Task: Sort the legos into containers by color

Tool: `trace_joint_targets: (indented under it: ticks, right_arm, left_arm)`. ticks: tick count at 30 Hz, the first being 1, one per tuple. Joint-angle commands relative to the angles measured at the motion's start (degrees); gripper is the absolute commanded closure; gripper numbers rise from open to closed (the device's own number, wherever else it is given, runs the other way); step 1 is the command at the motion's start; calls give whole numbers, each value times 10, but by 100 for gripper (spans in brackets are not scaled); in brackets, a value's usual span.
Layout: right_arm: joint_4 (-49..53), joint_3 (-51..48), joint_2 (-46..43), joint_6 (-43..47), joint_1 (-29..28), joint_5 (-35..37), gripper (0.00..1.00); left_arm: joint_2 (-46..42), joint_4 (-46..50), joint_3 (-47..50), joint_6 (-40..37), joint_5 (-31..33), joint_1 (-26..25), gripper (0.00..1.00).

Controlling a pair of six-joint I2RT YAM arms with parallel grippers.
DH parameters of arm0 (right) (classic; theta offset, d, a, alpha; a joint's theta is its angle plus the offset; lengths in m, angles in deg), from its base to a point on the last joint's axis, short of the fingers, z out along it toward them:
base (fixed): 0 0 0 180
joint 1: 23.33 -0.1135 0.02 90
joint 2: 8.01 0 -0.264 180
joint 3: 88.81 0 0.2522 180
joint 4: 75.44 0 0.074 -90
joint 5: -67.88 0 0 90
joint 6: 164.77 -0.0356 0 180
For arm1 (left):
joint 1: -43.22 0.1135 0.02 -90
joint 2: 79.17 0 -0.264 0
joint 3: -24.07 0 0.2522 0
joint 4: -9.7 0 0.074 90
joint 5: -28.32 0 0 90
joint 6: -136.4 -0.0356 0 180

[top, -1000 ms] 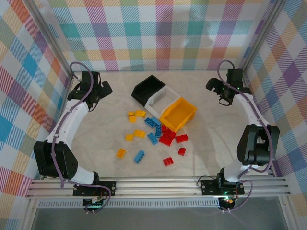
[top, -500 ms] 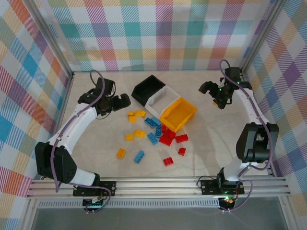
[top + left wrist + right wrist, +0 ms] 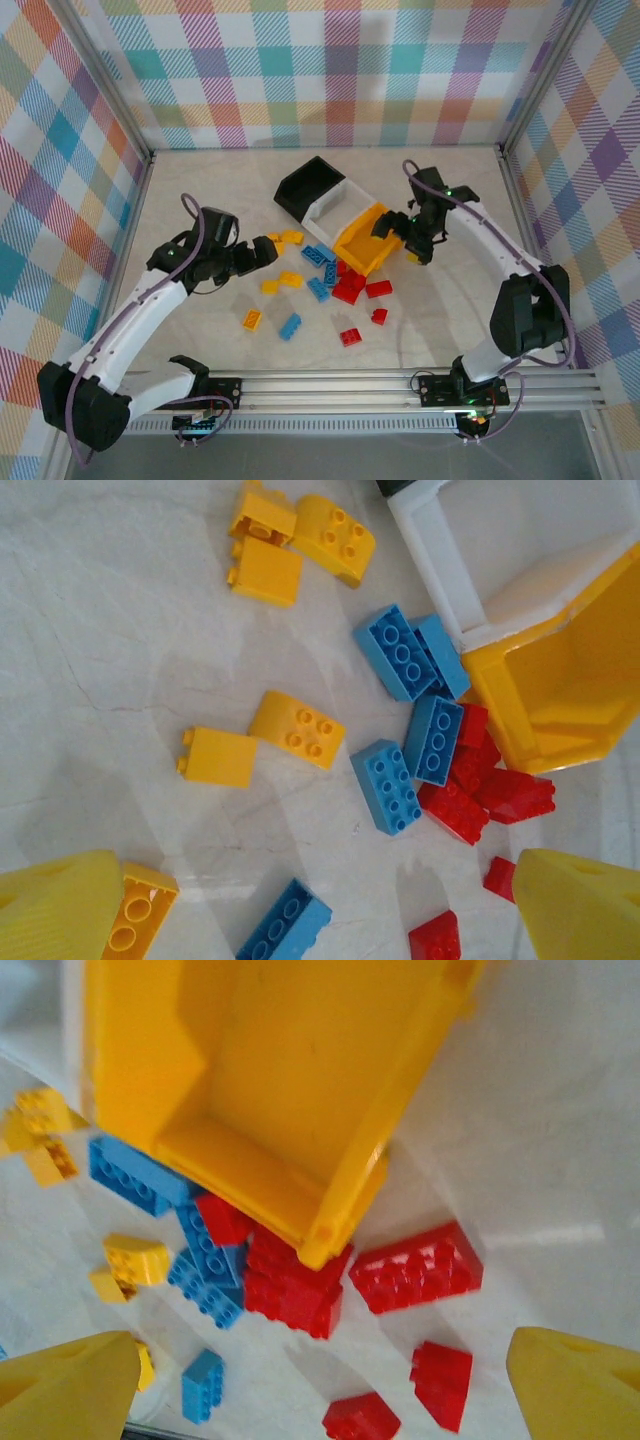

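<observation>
The left gripper (image 3: 258, 257) and the right gripper (image 3: 400, 242) are both spread wide apart. The left one should drop over one yellow lego (image 3: 296, 730) alone, then pinch softly

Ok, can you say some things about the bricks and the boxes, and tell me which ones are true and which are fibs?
1. The yellow bin is empty. True.
2. Both claws hold a brick. False: the left claw and the right claw are open and hold nothing.
3. The red bricks lie on the table beside the yellow bin. True.
4. The blue bricks are in the white bin. False: they lie on the table.
5. The black bin is the middle one. False: the white bin is.
</observation>
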Motion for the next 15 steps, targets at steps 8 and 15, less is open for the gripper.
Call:
trace_joint_targets:
  ticks: [8, 15]
  right_arm:
    - [-1, -102, -85, -99, -50, 25, 9]
    - [-12, -72, -34, -75, -48, 62, 11]
  left_arm:
    - [-67, 16, 51, 31, -73, -6, 0]
    - [-100, 33, 78, 27, -74, -7, 0]
